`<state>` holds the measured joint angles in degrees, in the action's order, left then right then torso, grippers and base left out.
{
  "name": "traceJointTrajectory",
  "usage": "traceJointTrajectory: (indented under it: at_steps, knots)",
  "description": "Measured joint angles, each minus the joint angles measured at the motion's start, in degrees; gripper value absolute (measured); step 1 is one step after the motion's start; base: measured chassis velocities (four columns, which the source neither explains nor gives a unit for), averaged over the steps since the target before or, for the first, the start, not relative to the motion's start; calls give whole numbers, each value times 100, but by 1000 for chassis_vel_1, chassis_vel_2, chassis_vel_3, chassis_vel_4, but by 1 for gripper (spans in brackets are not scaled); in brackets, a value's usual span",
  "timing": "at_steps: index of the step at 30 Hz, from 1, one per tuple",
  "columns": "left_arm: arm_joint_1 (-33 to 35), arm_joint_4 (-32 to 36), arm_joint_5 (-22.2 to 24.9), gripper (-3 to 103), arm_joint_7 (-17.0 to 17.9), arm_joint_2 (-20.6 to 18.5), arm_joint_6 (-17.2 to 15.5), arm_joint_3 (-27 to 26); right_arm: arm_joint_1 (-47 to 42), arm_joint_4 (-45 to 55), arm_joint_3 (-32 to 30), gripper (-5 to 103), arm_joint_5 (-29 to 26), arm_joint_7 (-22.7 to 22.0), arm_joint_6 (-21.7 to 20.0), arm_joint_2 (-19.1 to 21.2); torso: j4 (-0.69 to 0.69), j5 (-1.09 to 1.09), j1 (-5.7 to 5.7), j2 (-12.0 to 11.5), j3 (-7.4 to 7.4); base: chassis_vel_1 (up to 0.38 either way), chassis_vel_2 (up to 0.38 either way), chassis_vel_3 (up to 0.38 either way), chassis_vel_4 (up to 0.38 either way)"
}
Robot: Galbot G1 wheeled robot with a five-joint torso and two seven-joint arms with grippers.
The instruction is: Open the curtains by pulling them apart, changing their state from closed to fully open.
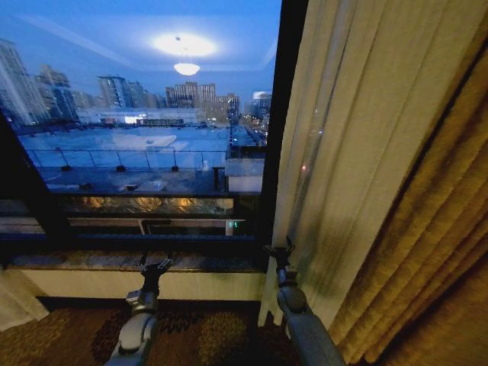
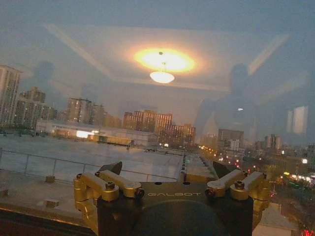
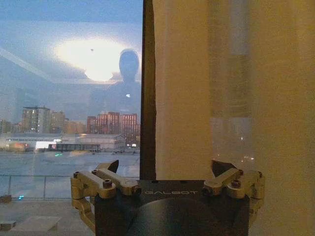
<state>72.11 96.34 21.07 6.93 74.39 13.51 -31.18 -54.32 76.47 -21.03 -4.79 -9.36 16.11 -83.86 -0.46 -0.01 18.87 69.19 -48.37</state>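
Carpet (image 1: pixel 206 335) patterned | both tools spread, empty | sheer curtain (image 1: pixel 343 152) over the glass at right | window (image 1: pixel 152 114) partly bare

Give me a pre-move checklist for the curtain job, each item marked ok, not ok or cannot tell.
1. Right sheer curtain pulled off the glass: not ok; it still hangs over the glass right of the dark window frame, beside the golden-brown drape.
2. Left sheer curtain pulled aside: cannot tell; just a pale bit of fabric shows at the lower left edge.
3. Right gripper free of fabric: ok; open, close beside the sheer's inner edge, holding nothing.
4. Left gripper free: ok; open, in front of the window sill.
5. Window pane uncovered: ok between the frames.
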Motion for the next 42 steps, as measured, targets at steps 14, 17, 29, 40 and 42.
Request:
traceJointTrajectory:
  at_steps: [14,17,29,40,42]
  knots:
    - [0,0,0,100,1,0,0,0,264,-298,-26,100,323,-114,-20,-22,0,1,6,-4,-3,-69,66,73,-59]
    - [-1,0,0,100,0,0,0,-1,264,-322,-45,90,384,-134,8,-27,0,0,1,-3,-1,0,0,0,0]
    - [0,0,0,100,1,0,0,-1,234,-300,-67,47,388,-200,-17,-10,0,1,1,0,-1,0,0,0,0]
    - [0,0,0,100,1,0,0,-1,317,-370,-241,4,304,-528,-206,122,1,1,1,-1,-1,0,0,0,0]
    - [0,0,0,100,1,0,0,-1,341,-369,-325,2,244,-646,-283,213,0,2,1,-1,-1,0,0,0,0]
